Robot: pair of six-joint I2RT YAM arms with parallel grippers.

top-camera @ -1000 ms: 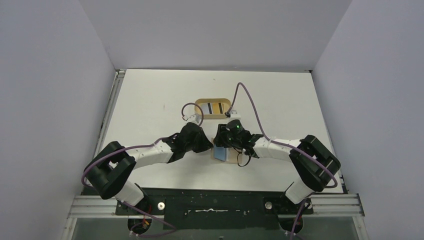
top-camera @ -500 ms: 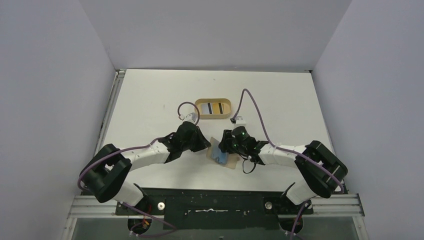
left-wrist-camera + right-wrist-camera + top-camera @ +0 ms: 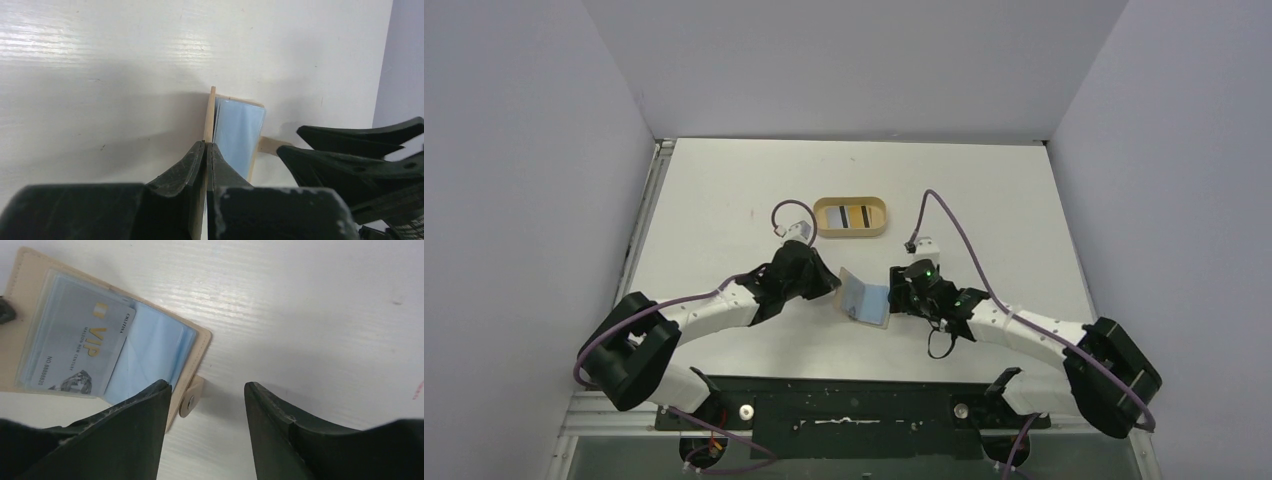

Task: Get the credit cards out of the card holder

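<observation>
Roughly midway between the left and right edges of the white table [image 3: 724, 190], in its near half, the tan card holder [image 3: 864, 298] lies open with its clear blue-tinted sleeves showing. The left gripper [image 3: 206, 145] is clamped tight on the holder's left cover, and the tan edge runs up between its two dark fingers. From overhead that cover stands tilted up off the table, while the rest of the holder lies flat.

A silver-grey card [image 3: 82, 352] printed "VIP" sits inside one of the sleeves, toward the side that the left gripper holds. The holder's small closing tab [image 3: 191, 399], with a round snap on it, sticks out from the opposite edge onto the bare tabletop.

The right gripper [image 3: 206, 385] hangs over that tab end with its fingers parted. Only the tab and the tabletop show between them, and it grips nothing. One finger crosses the holder's corner in the wrist view; whether it touches the holder cannot be told.

Farther toward the far edge of the table, well apart from both grippers, sits an oval tan tray [image 3: 851, 232] with a raised rim. Inside it lie flat striped pieces, among them what appears to be a yellow-orange card [image 3: 856, 216].
</observation>
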